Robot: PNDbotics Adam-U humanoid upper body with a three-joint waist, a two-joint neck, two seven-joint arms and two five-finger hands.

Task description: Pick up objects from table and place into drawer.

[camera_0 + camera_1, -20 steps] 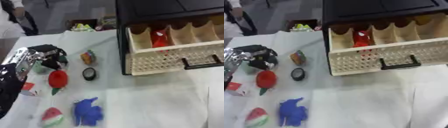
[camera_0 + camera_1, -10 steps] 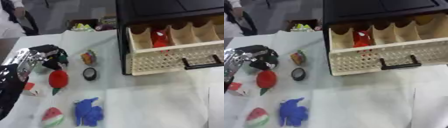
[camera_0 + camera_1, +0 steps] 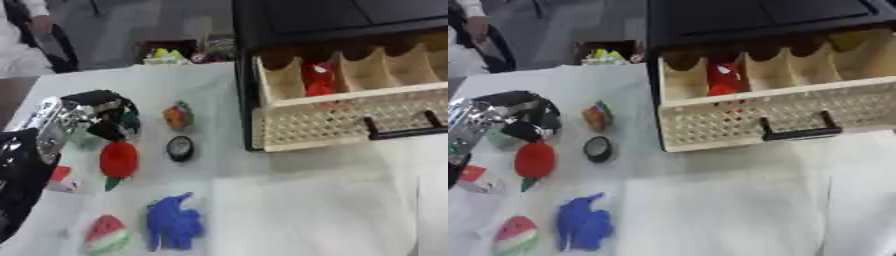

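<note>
The robot's left hand [image 3: 103, 112] reaches in from the left edge over the white table [image 3: 289, 200]. Its black fingers are curled downward above a pale green thing [image 3: 84, 141] that is mostly hidden beneath them; whether they actually grip it cannot be told. The right hand shows in neither view.

Just near of the hand lies a red strawberry toy [image 3: 118, 160] with a green tip pointing toward the near edge. To its right sits a small black round object [image 3: 180, 148], and farther back an orange and green toy [image 3: 178, 116]. Nearer the front lie a blue toy [image 3: 173, 223] and, left of it, a watermelon slice toy [image 3: 106, 234]. A small red and white block [image 3: 59, 179] rests at the left edge beside the arm.

On the right stands a black cabinet [image 3: 332, 22] with its pale perforated drawer [image 3: 350, 117] pulled open. The drawer is split by dividers, and a red item [image 3: 319, 80] sits in the second compartment from the left.
</note>
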